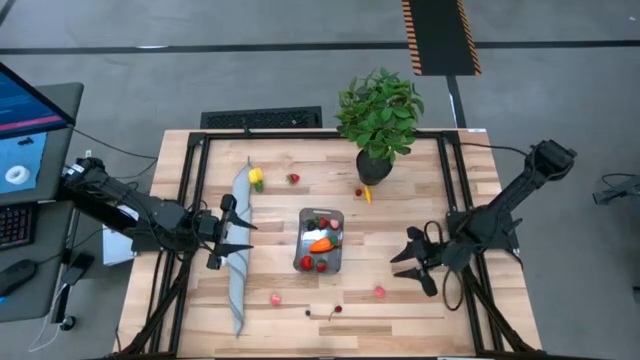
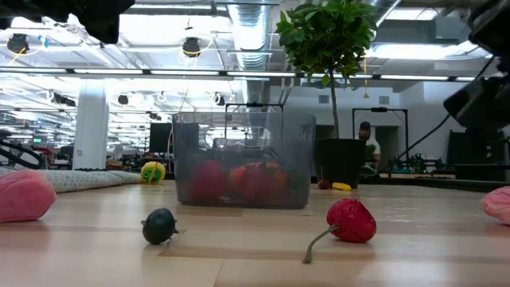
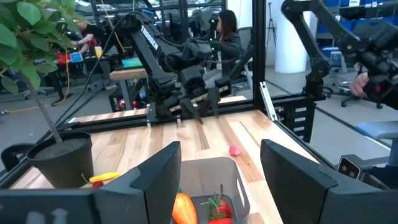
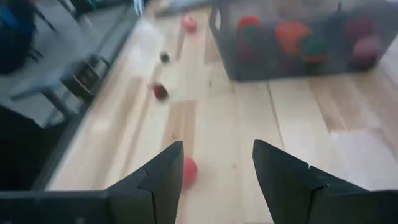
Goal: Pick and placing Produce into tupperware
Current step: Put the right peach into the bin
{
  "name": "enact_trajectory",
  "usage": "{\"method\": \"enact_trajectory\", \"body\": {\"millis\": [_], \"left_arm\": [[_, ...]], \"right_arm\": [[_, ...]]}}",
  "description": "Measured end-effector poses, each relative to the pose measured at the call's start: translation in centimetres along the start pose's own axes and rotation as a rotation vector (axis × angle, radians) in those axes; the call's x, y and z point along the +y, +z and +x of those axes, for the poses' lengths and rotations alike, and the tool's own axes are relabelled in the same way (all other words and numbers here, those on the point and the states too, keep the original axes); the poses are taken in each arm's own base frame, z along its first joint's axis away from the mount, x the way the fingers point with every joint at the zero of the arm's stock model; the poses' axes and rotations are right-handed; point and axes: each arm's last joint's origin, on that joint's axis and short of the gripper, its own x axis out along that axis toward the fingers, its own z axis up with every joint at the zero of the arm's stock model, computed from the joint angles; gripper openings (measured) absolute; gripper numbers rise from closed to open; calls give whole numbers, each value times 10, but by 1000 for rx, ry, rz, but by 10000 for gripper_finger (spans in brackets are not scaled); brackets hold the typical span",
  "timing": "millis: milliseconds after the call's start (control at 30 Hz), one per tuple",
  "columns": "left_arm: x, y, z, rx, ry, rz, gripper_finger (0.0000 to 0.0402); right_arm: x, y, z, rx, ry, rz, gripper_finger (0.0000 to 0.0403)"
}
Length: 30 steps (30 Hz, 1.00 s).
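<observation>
The clear greyish tupperware (image 1: 320, 240) stands mid-table and holds an orange carrot (image 1: 321, 245) and red pieces. Loose produce lies around it: a pink piece (image 1: 379, 291), another pink piece (image 1: 276, 298), a stemmed red berry (image 1: 337, 309), a yellow piece (image 1: 256, 177) and a red one (image 1: 293, 179). My left gripper (image 1: 247, 240) is open, to the left of the tupperware and above the grey cloth strip, facing the container (image 3: 217, 171). My right gripper (image 1: 401, 262) is open, right of the tupperware. The pink piece (image 4: 188, 169) lies on the table just ahead of its fingers.
A potted plant (image 1: 378, 125) stands at the far edge, with a small red piece (image 1: 359, 191) and a yellow-orange piece (image 1: 367, 195) beside its pot. A long grey folded cloth (image 1: 240, 250) lies left of the container. A dark ball (image 2: 159, 226) sits near the near edge.
</observation>
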Motion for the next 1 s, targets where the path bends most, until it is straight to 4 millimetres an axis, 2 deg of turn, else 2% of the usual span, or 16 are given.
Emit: {"method": "enact_trajectory", "body": {"millis": [167, 633, 1000], "left_arm": [[0, 0, 0, 0, 2, -12, 212], [0, 0, 0, 1, 16, -31, 212], [1, 0, 0, 0, 17, -35, 212]], "right_arm": [[3, -9, 15, 25, -10, 47, 208], [14, -35, 37, 82, 30, -22, 186], [19, -49, 55, 82, 53, 4, 189]]}}
